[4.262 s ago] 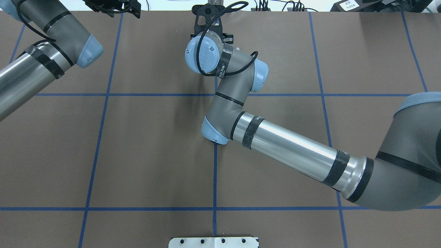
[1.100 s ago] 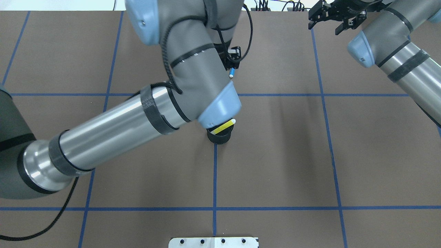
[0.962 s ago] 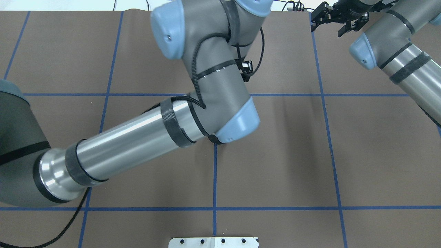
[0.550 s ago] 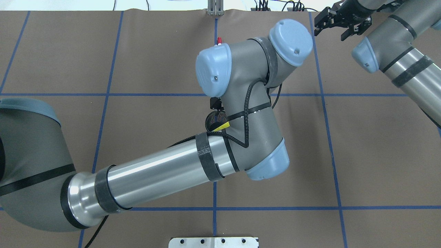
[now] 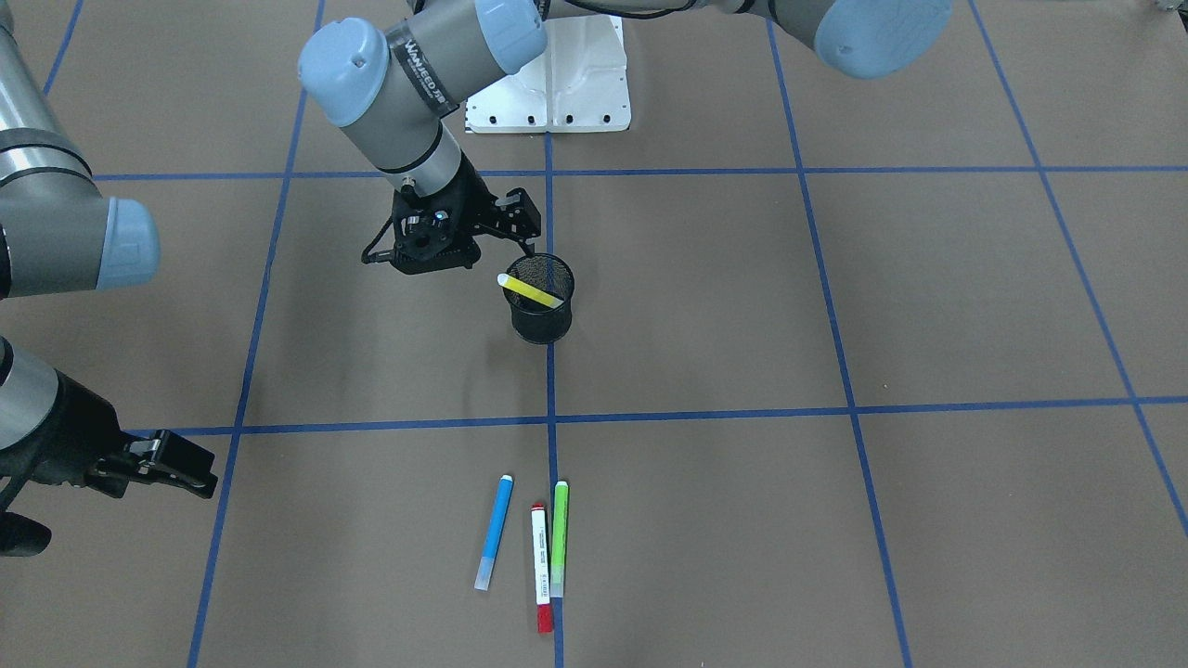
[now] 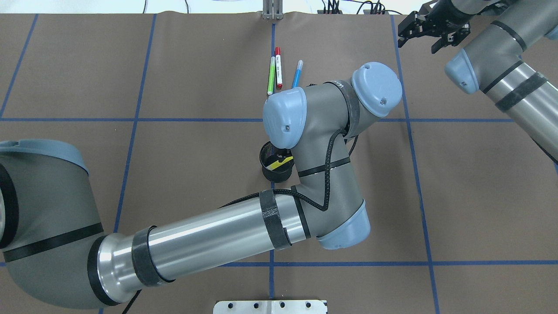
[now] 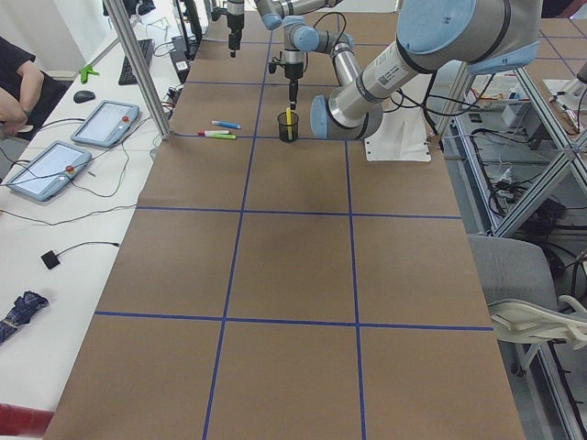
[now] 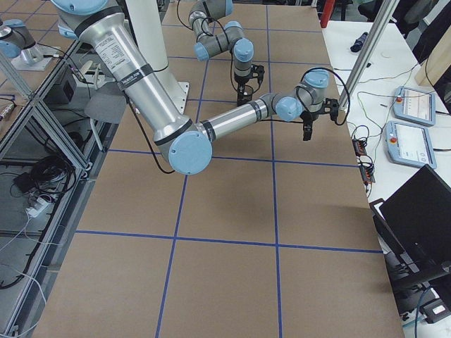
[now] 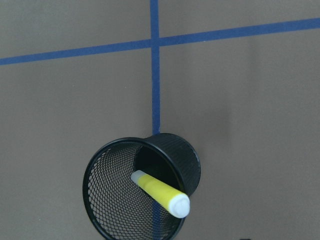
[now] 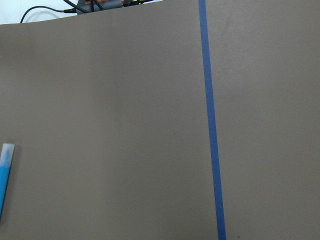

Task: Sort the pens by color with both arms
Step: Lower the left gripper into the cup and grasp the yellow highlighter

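A yellow pen (image 5: 529,290) leans inside the black mesh cup (image 5: 540,320) at the table's middle, its pale cap over the rim (image 9: 160,192). Three pens lie side by side on the table's far side: blue (image 6: 297,73), white with red ends (image 6: 278,67) and light green (image 6: 271,75). My left gripper (image 5: 527,227) hangs just beside the cup's rim, open, with nothing in it. The left wrist hides it in the overhead view. My right gripper (image 6: 420,37) is open and empty at the far right edge, well away from the pens.
The white pedestal base (image 5: 557,83) stands at the robot's side of the table. Blue tape lines (image 6: 272,218) grid the brown table cover. Tablets (image 7: 101,124) and cables lie on a side bench beyond the table's far edge, where a person's arm shows.
My left arm has moved well to the right and nearer, uncovering the three pens on the far side. The yellow pen stays in the cup. The right arm has moved well to the right.
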You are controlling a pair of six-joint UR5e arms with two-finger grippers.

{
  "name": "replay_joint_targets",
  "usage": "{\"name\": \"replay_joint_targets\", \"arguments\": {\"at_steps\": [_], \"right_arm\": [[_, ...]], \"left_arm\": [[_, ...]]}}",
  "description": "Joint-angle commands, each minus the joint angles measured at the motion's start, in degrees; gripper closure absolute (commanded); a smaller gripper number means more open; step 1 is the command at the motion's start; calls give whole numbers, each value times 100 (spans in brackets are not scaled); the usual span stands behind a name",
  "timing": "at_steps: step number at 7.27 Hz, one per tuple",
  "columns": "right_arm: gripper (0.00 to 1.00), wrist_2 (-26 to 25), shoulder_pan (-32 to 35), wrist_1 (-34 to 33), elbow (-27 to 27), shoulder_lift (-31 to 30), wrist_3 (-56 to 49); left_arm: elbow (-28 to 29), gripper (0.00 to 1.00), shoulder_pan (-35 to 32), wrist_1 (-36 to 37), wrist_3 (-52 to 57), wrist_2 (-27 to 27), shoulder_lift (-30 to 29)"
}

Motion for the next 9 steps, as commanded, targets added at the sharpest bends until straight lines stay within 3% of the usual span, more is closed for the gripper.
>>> {"name": "replay_joint_targets", "arguments": {"at_steps": [1, 7, 9], "right_arm": [[0, -4, -18, 0, -7, -5, -1], [0, -48, -71, 0, -15, -49, -18], [0, -66, -71, 0, -7, -40, -18]], "left_arm": [[62, 21, 6, -202, 28, 167, 0], [124, 45, 6, -318, -24, 281, 53], [106, 59, 6, -318, -59, 334, 71]]}}
